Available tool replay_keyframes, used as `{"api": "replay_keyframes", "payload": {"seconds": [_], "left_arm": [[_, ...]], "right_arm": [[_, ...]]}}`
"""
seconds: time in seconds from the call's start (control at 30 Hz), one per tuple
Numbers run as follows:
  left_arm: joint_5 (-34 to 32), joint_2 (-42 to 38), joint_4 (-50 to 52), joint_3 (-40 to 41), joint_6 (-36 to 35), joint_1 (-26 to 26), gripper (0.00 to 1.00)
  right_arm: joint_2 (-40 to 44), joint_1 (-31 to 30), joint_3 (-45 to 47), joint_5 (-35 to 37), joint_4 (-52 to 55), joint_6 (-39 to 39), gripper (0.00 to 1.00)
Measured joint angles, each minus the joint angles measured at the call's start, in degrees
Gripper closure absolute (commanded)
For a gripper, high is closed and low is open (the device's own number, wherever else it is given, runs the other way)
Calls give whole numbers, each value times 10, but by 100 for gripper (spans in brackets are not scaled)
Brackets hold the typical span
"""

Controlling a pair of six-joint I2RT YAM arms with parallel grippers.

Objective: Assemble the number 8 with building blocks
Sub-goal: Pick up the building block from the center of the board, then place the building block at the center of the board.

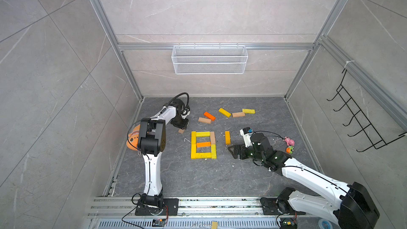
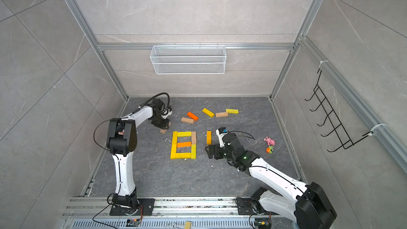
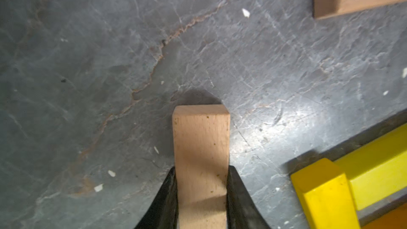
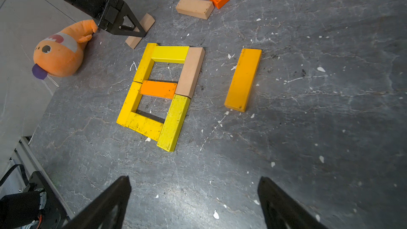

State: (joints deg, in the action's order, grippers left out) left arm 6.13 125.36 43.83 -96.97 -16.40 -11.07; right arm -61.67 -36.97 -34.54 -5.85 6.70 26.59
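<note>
The building blocks (image 1: 193,148) are lying on the dark surface (image 1: 220,177). Seven of them are forming a closed figure 8 in the middle, with an orange bar (image 1: 203,144) as the crossbar. An amber block (image 1: 227,137) is lying near its right side, apart from it. I am seeing the left hand (image 3: 201,169) clamping a tan block (image 3: 200,142) by its long sides, near the figure's far left corner. The right hand (image 4: 193,186) is hovering with fingers wide apart, holding nothing. Farther back, five more blocks (image 1: 224,112) are lying scattered.
</note>
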Motion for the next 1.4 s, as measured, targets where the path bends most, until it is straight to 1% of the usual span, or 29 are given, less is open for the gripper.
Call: {"api": "replay_keyframes", "payload": {"seconds": [0.17, 0.27, 0.47, 0.63, 0.8, 0.97, 1.13, 1.27, 1.4], "left_arm": [[0, -23, 15, -5, -5, -16, 81], [-2, -37, 28, -24, -12, -35, 81], [-18, -44, 59, -95, -42, -115, 81], [-20, -35, 92, -176, -66, -185, 80], [-15, 7, 111, -274, -79, -249, 79], [-11, 61, 115, -335, -85, -294, 79], [0, 113, 106, -357, -90, -325, 79], [7, 146, 96, -363, -91, -341, 79], [20, 159, 87, -363, -92, -355, 78]], "right_arm": [[33, 0, 8, 12, 13, 6, 7], [56, 0, 11, 25, 32, 16, 8], [104, 0, 12, 42, 79, 38, 8], [163, 0, 14, 67, 123, 56, 8], [193, 0, 14, 104, 168, 69, 9], [217, 0, 14, 137, 203, 84, 9], [257, 0, 14, 167, 229, 94, 9], [260, 0, 17, 177, 240, 99, 9], [260, 0, 26, 180, 247, 102, 9]]}}
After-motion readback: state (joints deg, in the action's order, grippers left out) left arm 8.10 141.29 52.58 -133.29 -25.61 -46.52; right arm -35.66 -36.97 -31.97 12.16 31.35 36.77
